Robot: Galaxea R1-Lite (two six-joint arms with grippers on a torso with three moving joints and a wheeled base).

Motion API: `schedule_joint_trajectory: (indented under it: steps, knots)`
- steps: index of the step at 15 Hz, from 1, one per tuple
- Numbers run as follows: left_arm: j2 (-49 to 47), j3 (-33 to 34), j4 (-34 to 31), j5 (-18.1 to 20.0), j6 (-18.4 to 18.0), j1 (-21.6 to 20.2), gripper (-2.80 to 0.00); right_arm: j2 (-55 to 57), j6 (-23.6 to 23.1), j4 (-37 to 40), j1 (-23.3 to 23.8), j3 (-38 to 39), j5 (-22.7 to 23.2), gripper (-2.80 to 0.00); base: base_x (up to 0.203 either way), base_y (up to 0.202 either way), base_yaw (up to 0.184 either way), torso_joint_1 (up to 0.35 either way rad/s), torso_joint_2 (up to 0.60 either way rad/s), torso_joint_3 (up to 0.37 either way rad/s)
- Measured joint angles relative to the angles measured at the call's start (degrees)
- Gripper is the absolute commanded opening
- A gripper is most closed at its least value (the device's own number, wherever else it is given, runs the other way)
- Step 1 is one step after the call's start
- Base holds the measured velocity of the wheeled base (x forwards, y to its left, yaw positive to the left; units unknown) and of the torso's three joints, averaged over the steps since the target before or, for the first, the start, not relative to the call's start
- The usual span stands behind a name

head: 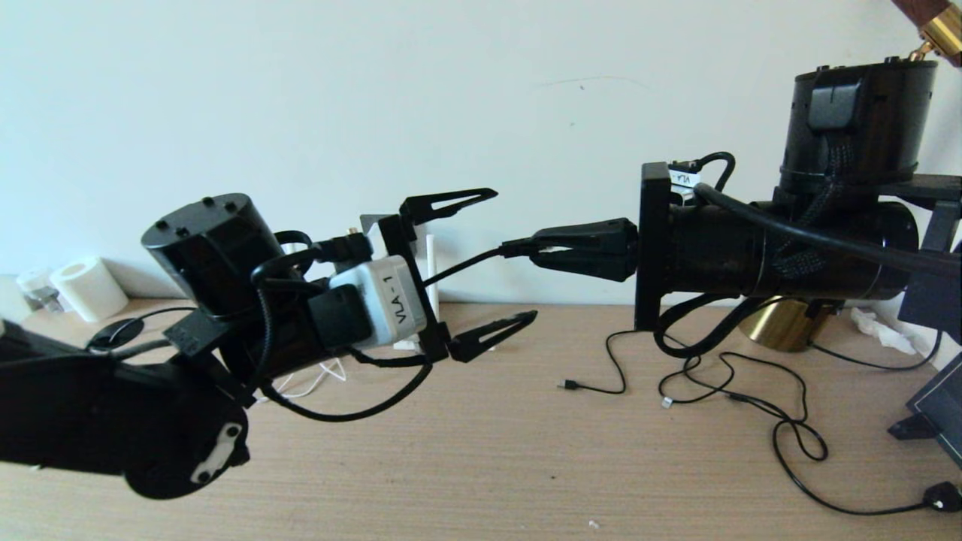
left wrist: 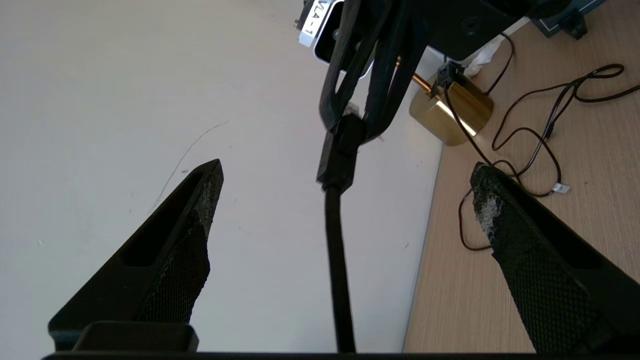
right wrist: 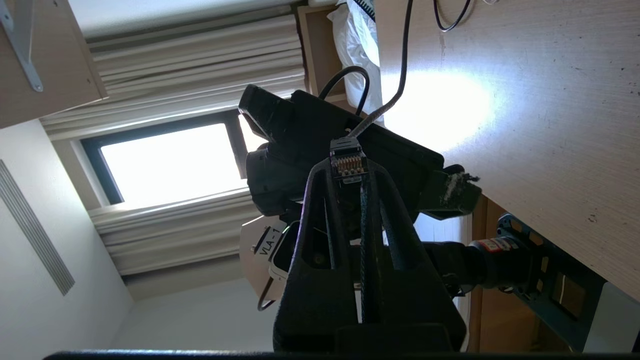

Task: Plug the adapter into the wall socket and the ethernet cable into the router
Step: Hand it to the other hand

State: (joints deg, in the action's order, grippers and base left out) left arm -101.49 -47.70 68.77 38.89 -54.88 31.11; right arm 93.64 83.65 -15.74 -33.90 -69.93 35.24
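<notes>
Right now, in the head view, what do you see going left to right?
White roll → left tool, open → ethernet cable plug pinched in right tool → brass lamp base → black plug.

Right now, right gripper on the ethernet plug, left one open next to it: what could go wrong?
1. The right gripper pinches the ethernet cable only at its connector; it may twist or slip.
2. The left gripper is open around the cable; closing could tug it loose.
3. The left arm hides most of the router in the head view, so aiming at a port looks hard.
</notes>
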Motion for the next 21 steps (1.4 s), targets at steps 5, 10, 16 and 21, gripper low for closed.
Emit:
schedule_joint_trajectory:
  steps: [5,10,16,21]
  knots:
    - [0.51,0.49,-0.05,0.02,-0.05,-0.33,0.00,-0.31,-0.16,0.17,0.00,0.42,0.39,-2.80,0.000,0.000,0.000,0.000,0.00,0.000]
    - [0.50,0.07,-0.16,0.02,-0.02,-0.35,0.00,-0.37,-0.18,0.16,-0.07,0.55,0.83,-2.80,0.000,0.000,0.000,0.000,0.00,0.000]
    - [0.22,0.00,-0.27,-0.19,-0.05,0.09,-2.80,-0.28,-0.20,0.12,-0.09,0.50,1.11,-2.80,0.000,0.000,0.000,0.000,0.00,0.000]
    - [0.17,0.00,-0.26,-0.33,-0.19,0.83,-2.80,-0.12,-0.20,0.22,-0.09,0.42,1.13,-2.80,0.000,0.000,0.000,0.000,0.00,0.000]
